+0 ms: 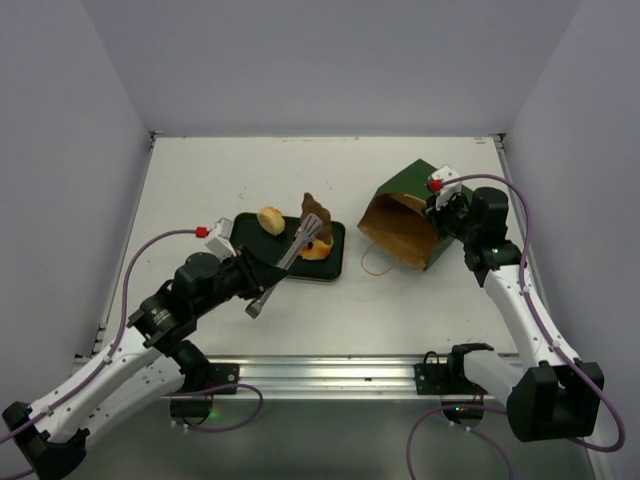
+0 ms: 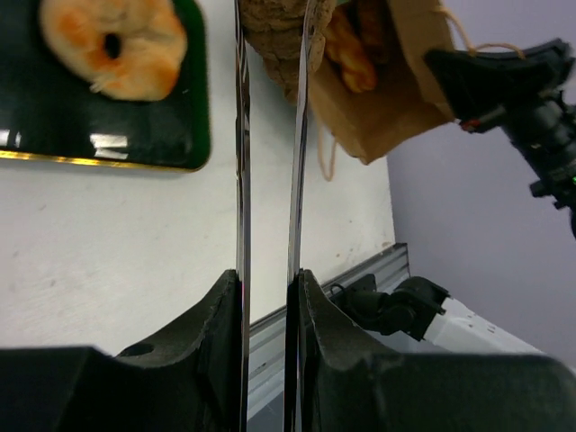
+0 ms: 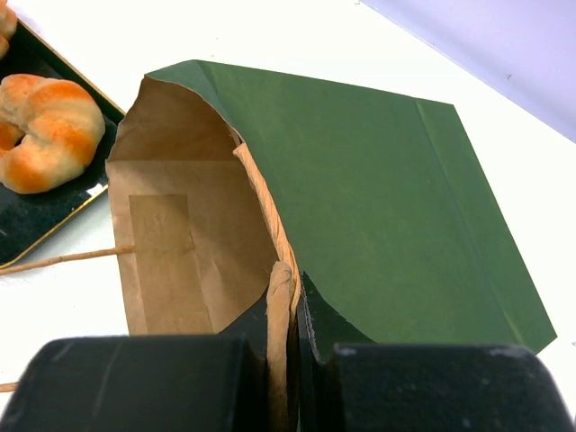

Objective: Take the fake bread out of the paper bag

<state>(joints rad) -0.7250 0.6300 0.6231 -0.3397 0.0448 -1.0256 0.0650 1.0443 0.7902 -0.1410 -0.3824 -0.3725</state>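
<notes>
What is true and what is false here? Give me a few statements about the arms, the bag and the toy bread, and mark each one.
1. The left gripper holds metal tongs, their tips at a brown bread piece. True.
2. The paper bag stands upright and nothing touches it. False: it is tipped over, and the right gripper pinches its rim.
3. The tray has no bread on it. False: a round bun and a croissant-shaped roll lie on it.
4. An orange bread piece shows inside the bag. True.
</notes>
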